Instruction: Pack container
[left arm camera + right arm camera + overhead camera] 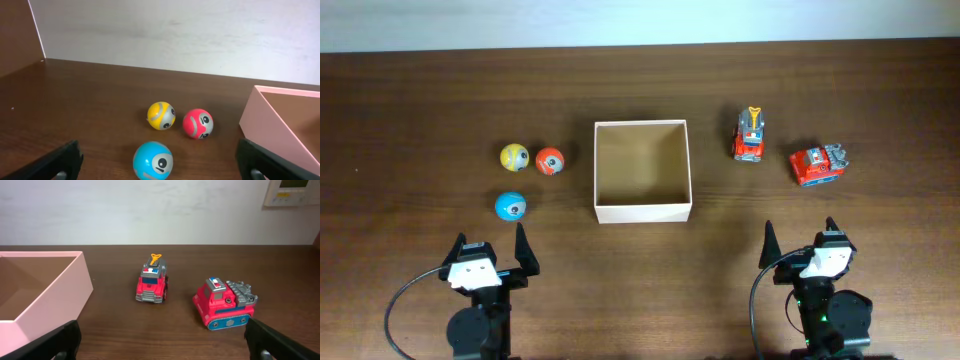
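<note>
The container (642, 211), a cream-white square box with a tan inside, sits mid-table and holds nothing. It shows at the right of the left wrist view (272, 117) and the left of the right wrist view (55, 297). Left of it lie a yellow ball (514, 157), a red ball (550, 161) and a blue ball (510, 206). Right of it stand a red toy truck with a yellow crane (751, 134) and a red toy vehicle with blue tracks (818, 164). My left gripper (490, 248) is open, just in front of the blue ball (153, 160). My right gripper (800, 240) is open, in front of the toy vehicles.
The balls also show in the left wrist view: yellow ball (161, 115), red ball (198, 123), blue ball. The right wrist view shows the crane truck (152, 284) and tracked vehicle (225, 303). A pale wall runs along the table's far edge (640, 45).
</note>
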### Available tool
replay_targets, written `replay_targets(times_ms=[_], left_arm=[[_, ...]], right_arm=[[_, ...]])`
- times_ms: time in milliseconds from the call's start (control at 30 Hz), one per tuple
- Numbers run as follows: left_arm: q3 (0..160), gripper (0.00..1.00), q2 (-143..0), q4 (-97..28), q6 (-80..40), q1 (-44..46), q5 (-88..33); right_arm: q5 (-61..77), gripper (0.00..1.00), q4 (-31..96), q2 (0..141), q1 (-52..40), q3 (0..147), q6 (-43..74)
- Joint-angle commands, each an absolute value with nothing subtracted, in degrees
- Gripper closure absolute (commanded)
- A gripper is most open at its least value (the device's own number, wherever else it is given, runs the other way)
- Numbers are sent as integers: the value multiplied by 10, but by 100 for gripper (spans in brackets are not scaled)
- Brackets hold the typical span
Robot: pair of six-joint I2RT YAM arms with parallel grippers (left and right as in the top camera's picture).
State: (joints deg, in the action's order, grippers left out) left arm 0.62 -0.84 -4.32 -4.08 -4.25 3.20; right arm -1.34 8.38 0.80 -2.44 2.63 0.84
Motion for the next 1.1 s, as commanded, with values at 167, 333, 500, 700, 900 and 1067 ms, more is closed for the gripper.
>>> replay_targets(times_ms=[167,333,500,700,900,1067], left_arm=[[5,1,-3,-46,-34,-40,28],[5,1,-3,-46,-34,-40,27],[5,1,-3,-46,-34,-40,28],[5,1,-3,-46,-34,-40,27],[5,1,-3,-46,-34,-40,27],[5,1,-3,-46,-34,-40,27]], right_arm=[[-6,1,84,2,-22,21,4],[-6,1,83,2,-22,21,4],[-6,1,79,2,-22,21,4],[20,1,76,2,-22,22,20],[64,1,64,2,-22,31,20],[62,1,98,6,-22,83,35]])
